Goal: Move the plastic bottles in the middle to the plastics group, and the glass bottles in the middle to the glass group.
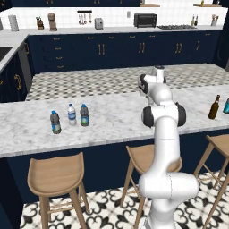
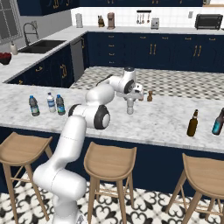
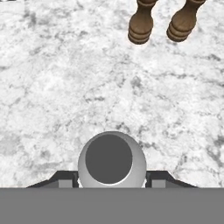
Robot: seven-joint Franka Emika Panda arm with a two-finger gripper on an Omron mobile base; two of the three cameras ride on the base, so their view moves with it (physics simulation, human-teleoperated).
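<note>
Gripping the pale bottle (image 3: 111, 158), your end effector (image 3: 112, 179) stands upright over the marble tabletop (image 3: 65, 87), one dark finger (image 3: 65, 178) on each side of the cap. Two wooden shakers (image 3: 142, 24) sit just beyond it. Well off to its left stand three water bottles (image 2: 46, 103); well off to its right, the brown bottle (image 2: 192, 123) stands beside the teal bottle (image 2: 218, 122).
</note>
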